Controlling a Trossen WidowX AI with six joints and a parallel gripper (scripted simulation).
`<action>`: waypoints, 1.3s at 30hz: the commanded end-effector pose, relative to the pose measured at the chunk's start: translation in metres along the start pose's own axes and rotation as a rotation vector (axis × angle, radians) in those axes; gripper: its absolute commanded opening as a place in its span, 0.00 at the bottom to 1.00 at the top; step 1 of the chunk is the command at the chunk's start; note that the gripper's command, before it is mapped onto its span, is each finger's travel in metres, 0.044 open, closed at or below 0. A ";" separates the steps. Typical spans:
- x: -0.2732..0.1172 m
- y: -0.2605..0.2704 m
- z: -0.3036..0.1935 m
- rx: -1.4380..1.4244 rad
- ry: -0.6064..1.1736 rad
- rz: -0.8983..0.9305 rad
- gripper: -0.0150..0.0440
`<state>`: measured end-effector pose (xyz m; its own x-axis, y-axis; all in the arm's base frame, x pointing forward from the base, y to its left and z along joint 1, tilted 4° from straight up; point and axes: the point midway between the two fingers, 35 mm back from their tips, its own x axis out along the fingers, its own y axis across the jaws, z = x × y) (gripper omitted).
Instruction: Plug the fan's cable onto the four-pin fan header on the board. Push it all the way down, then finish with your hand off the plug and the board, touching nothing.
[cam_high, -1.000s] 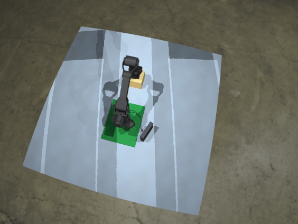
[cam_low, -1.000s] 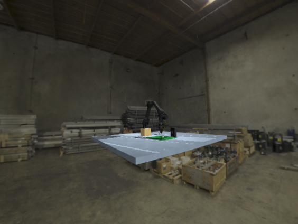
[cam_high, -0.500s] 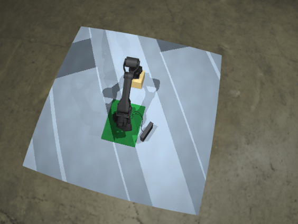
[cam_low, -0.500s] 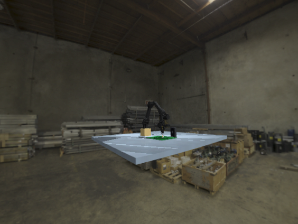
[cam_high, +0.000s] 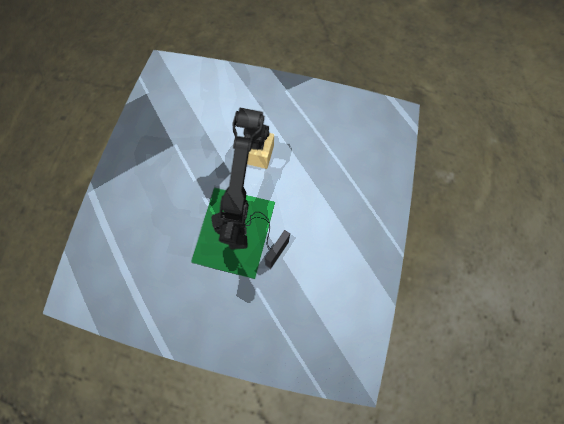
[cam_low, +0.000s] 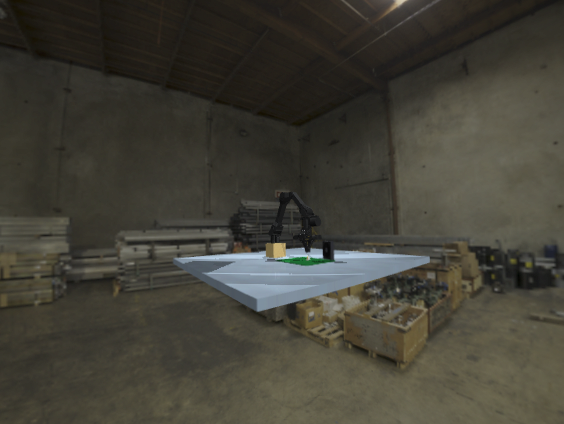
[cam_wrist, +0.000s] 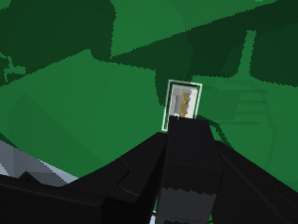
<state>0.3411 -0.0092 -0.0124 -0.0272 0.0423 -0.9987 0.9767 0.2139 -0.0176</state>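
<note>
The green board lies flat on the table. The four-pin header, a pale open box with gold pins inside a white outline, shows in the wrist view, its near end covered by the plug. My gripper is shut on the black plug, over the header. Whether plug and header touch cannot be told. The arm hides the fingertips in the top view. The thin black cable loops from under the gripper to the fan, a dark slab standing on edge beside the board.
A tan block stands near the arm's base, beyond the board. The pale table has striped shadows across it. The arm spans from its base to above the board.
</note>
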 end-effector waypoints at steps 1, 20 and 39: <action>0.000 0.001 0.002 0.002 0.003 -0.001 0.25; 0.022 0.000 0.003 -0.012 0.003 -0.001 0.25; 0.023 0.000 0.002 -0.011 0.003 -0.001 0.25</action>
<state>0.3409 -0.0112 -0.0336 -0.0282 0.0426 -0.9987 0.9749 0.2219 -0.0181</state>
